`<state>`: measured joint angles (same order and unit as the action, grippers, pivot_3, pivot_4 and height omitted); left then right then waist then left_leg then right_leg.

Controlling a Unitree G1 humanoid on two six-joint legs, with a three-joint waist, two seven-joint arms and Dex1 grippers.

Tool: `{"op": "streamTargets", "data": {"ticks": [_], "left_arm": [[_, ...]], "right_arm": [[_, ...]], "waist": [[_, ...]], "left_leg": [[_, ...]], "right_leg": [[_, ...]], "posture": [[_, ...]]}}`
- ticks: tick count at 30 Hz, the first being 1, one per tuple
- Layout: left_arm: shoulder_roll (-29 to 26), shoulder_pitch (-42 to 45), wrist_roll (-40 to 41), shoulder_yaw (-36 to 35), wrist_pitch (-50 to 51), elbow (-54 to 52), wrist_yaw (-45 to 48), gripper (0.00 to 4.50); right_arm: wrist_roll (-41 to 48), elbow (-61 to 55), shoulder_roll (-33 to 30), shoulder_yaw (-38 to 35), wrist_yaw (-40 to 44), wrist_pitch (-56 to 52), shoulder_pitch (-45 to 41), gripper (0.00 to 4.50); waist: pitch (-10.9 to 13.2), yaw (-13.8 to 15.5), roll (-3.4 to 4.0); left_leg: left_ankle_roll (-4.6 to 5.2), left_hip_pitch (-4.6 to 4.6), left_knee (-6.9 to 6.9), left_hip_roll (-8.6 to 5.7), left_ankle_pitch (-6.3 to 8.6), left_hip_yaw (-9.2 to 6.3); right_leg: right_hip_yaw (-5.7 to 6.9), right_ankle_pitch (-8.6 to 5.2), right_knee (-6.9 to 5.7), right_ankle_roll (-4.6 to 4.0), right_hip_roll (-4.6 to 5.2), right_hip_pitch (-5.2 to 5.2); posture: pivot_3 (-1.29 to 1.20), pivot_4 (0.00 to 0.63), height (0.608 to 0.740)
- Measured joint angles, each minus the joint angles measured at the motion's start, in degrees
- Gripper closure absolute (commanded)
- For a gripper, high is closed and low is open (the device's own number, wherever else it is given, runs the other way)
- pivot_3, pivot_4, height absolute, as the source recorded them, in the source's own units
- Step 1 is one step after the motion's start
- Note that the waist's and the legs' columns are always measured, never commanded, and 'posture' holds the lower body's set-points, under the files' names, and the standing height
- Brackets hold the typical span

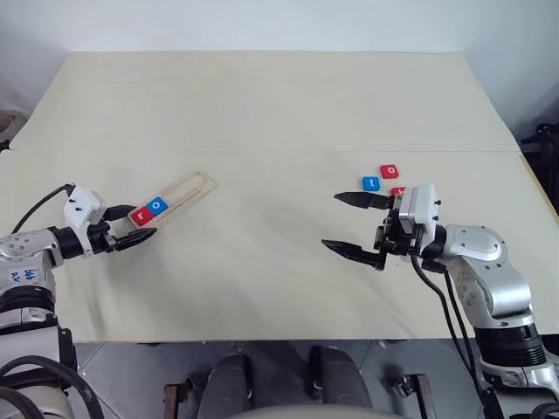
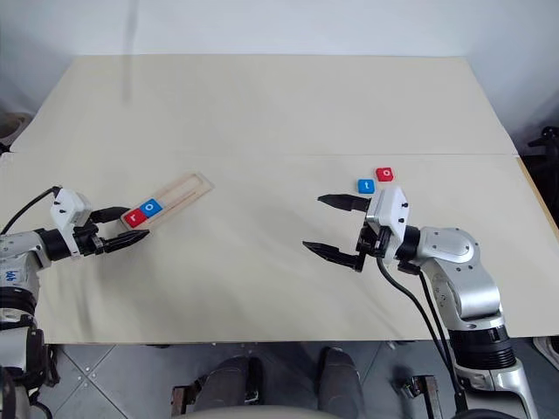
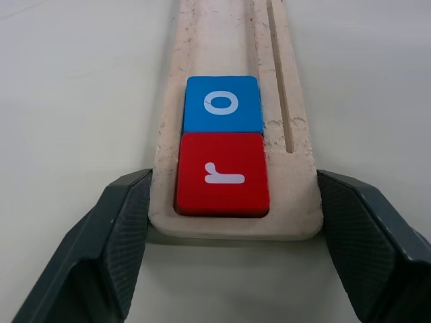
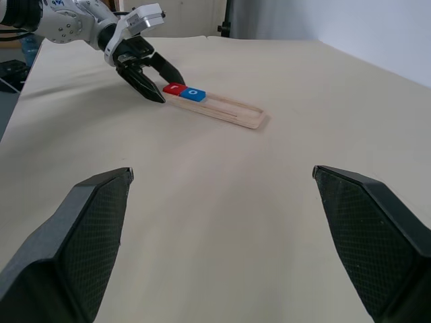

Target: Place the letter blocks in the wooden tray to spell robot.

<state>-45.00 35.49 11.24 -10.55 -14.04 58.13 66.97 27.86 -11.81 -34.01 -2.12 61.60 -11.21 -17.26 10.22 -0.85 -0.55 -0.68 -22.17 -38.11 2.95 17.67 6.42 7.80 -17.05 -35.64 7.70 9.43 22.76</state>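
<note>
**Two letters seated, left gripper clamped on the tray end**

The wooden tray (image 3: pixel 232 134) lies slantwise on the left part of the desk (image 1: pixel 262 113). In its groove a red block (image 3: pixel 222 173) reads "r" at the near end, and a blue block (image 3: pixel 223 104) reading "o" touches it. The rest of the groove is bare.

The left gripper (image 1: pixel 133 225) reaches in low from the left edge, its fingers (image 3: pixel 121 229) pressed against both sides of the tray's near end.

The right gripper (image 1: pixel 353 225) hovers over the desk's right part, pointing left, jaws wide apart and holding nothing. Just behind it lie a blue "t" block (image 2: pixel 366 186) and a red "o" block (image 2: pixel 384 175); a third red tile (image 1: pixel 397 190) peeks out beside the wrist, its letter hidden.

Broad open desk separates the two grippers.
</note>
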Motion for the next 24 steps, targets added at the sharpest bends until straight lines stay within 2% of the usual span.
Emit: {"op": "streamTargets", "data": {"ticks": [5,8,11,17,24], "left_arm": [[7.3,-0.6,0.4,4.7,4.5,-14.4,1.9,1.11],[9.3,-0.3,-1.4,9.5,7.5,-23.4,1.8,1.11],[14.0,1.2,-2.9,14.6,11.4,-28.4,1.6,1.11],[20.6,7.0,-5.9,22.4,13.1,-27.3,2.9,1.11],[22.5,8.9,-7.3,25.3,8.2,-21.6,6.5,1.11]], "right_arm": [[0.0,0.2,-2.5,-3.1,0.1,0.0,2.7,0.00],[0.0,0.4,-5.2,-6.0,0.1,0.1,7.2,0.00],[0.0,-0.1,-6.9,-9.9,0.0,0.1,13.1,0.00],[0.7,-4.7,-8.6,-19.2,0.2,0.1,27.5,0.00],[0.7,-9.4,-6.9,-25.2,-1.2,1.4,37.6,0.00]], "waist": [[0.0,1.4,-0.21],[0.0,1.4,-0.21],[0.0,1.7,-0.21],[0.0,2.2,-0.24],[0.0,2.1,-0.24]], "left_leg": [[0.11,-0.18,-0.22,-0.01,0.07,0.00],[0.11,-0.14,-0.14,-0.02,0.07,0.06],[0.11,-0.13,-0.16,-0.02,0.07,0.10],[0.12,-0.09,-0.18,-0.02,0.07,0.14],[0.13,-0.02,-0.13,-0.02,0.08,0.16]], "right_leg": [[-0.02,0.05,0.06,0.09,0.00,0.01],[-0.04,0.05,0.12,0.10,0.00,0.01],[-0.07,0.06,0.12,0.10,0.00,0.00],[-0.12,0.07,0.16,0.13,-0.01,-0.01],[-0.18,0.07,0.19,0.13,-0.01,-0.02]], "posture": [[0.00,0.150,0.740],[0.00,0.150,0.740],[0.00,0.150,0.740],[0.00,0.150,0.740],[0.00,0.150,0.740]]}}
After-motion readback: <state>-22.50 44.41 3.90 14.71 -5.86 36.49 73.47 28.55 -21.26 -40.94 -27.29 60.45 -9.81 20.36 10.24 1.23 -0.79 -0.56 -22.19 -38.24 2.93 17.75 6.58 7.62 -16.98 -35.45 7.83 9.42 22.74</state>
